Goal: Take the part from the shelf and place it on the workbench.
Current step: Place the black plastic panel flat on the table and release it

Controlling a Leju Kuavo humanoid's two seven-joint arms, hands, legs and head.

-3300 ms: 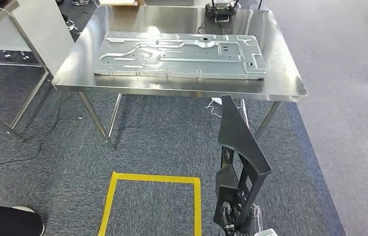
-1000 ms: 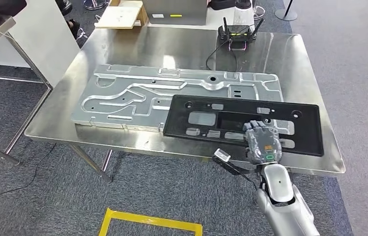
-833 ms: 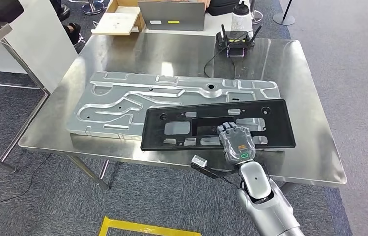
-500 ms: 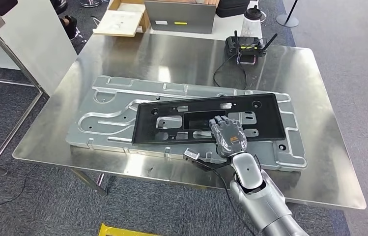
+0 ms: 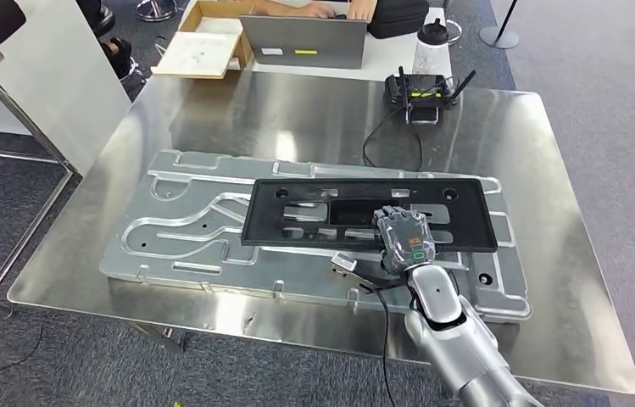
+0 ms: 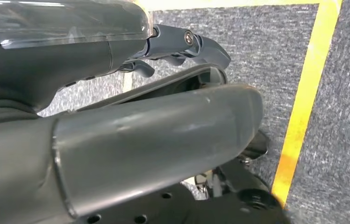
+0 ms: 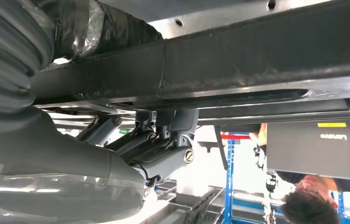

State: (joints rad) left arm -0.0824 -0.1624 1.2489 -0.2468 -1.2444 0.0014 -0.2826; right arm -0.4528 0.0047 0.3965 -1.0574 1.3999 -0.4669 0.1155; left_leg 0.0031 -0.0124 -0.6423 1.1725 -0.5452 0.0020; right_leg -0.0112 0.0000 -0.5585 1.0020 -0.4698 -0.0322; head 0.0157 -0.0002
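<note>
Black part [image 5: 364, 214] is gripped at its near edge by right hand [image 5: 405, 240], held flat over grey panel [image 5: 203, 229] on worktop [image 5: 314, 102] for set-down. Left hand [image 6: 117, 140]: open and empty.

We see a stainless steel workbench [image 5: 551, 280] standing on grey carpet [image 5: 8, 195], and lying flat on it, directly under our right hand [image 5: 404, 240], a large stamped metal panel [image 5: 195, 237] that stretches well off to the hand's left. Far beyond the hand, near the bench's back edge, we see a small black router [image 5: 420, 87] with raised antennas, its cable [image 5: 373, 136] trailing over the steel toward the panel.
</note>
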